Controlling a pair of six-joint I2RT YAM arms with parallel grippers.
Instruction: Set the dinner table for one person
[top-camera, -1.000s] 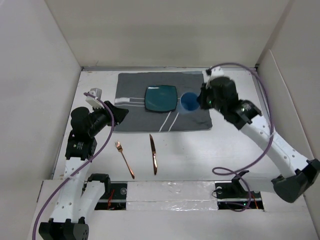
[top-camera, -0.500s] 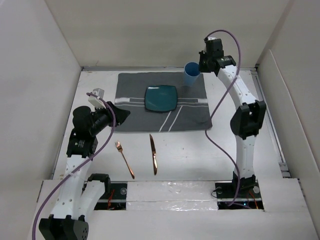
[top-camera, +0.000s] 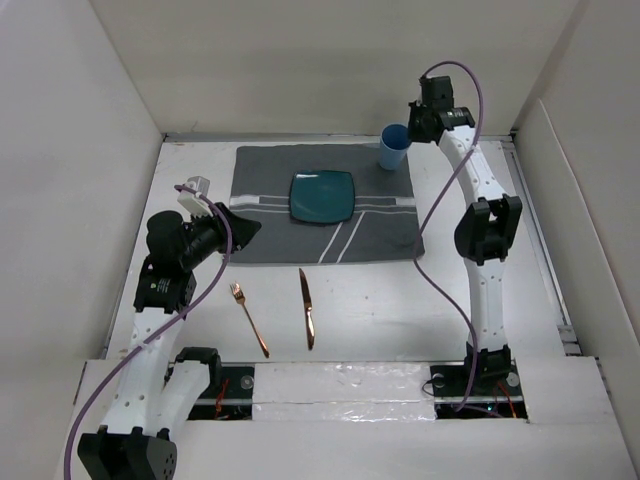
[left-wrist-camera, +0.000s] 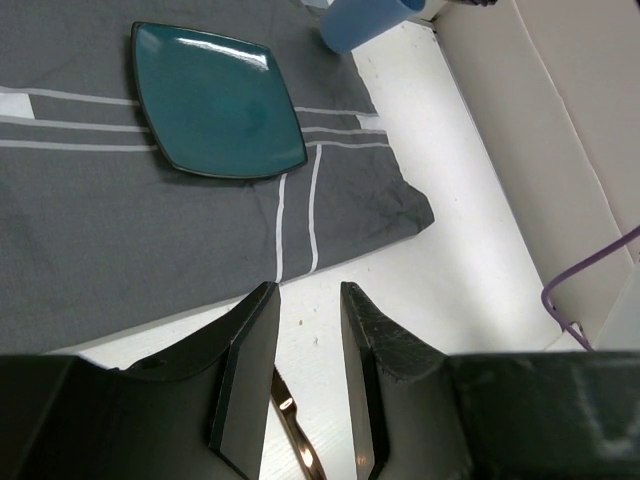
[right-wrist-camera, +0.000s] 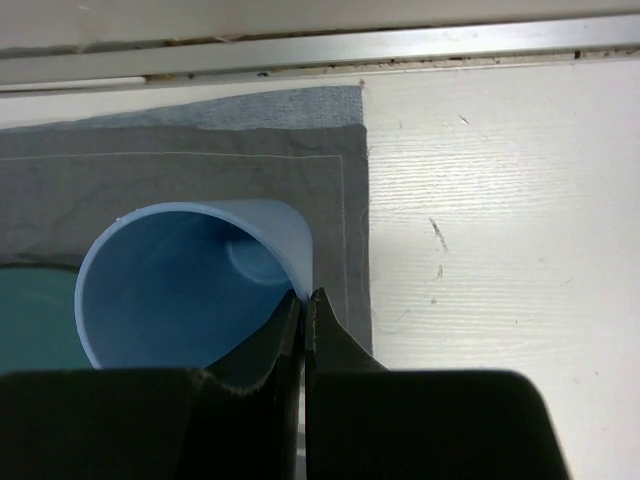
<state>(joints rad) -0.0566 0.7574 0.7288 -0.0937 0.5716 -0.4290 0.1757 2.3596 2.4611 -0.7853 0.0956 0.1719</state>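
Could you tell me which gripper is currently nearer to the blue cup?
Right. The right gripper pinches the blue cup by its rim at the far right corner of the placemat; the left gripper hovers open near the mat's left edge.

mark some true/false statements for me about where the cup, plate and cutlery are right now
1. The right gripper is shut on the rim of the blue cup. True.
2. The teal plate sits on the bare table. False: it rests on the grey placemat.
3. The fork and knife lie on the table, off the placemat. True.
4. The left gripper holds the fork. False: it is open and empty.
5. The cup is at the placemat's near left corner. False: it is at the far right corner.
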